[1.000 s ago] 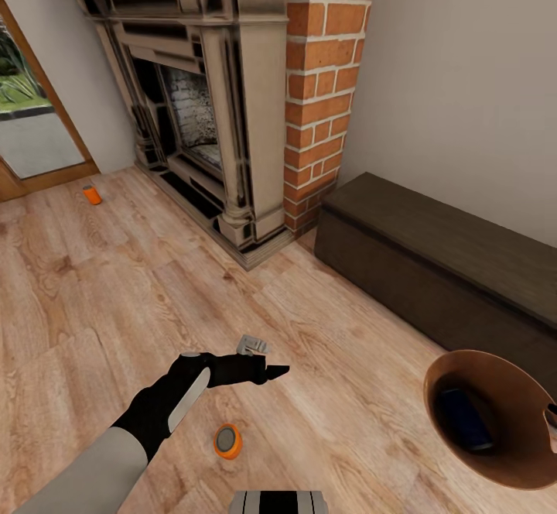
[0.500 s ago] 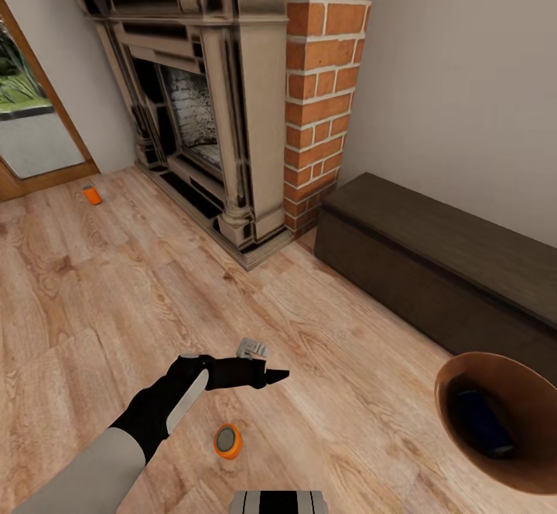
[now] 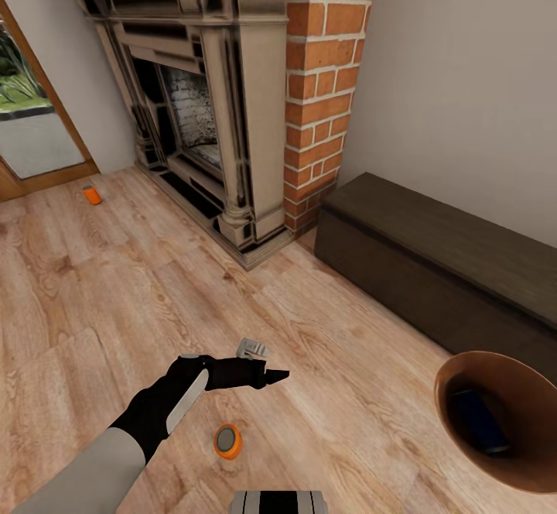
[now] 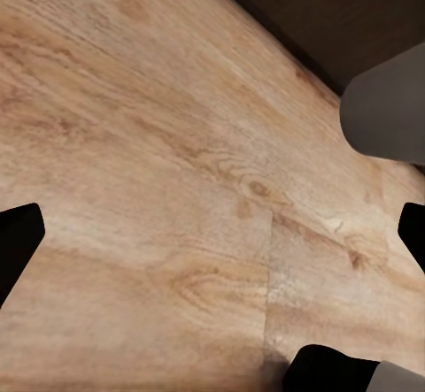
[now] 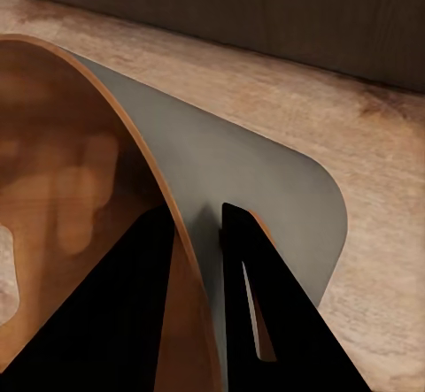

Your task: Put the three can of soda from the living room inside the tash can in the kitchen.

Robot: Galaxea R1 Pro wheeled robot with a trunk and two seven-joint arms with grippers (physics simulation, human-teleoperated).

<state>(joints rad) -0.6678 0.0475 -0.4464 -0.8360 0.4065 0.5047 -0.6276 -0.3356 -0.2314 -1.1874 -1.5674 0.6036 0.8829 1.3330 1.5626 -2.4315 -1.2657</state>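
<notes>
left pincer (image 3: pixel 267 375) wide, hovering past orange can (image 3: pixel 227 441) on floor | right pincer (image 5: pixel 197 233) clamps trash can (image 3: pixel 517 469) rim — bin has shifted rightward, blue can (image 3: pixel 477 419) inside | second orange can (image 3: pixel 92 194) by door — two remain

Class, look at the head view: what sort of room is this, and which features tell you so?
Most likely a living room: a brick fireplace with a pale mantel, a light wood floor, and a wood-framed glass door looking onto greenery.
</notes>
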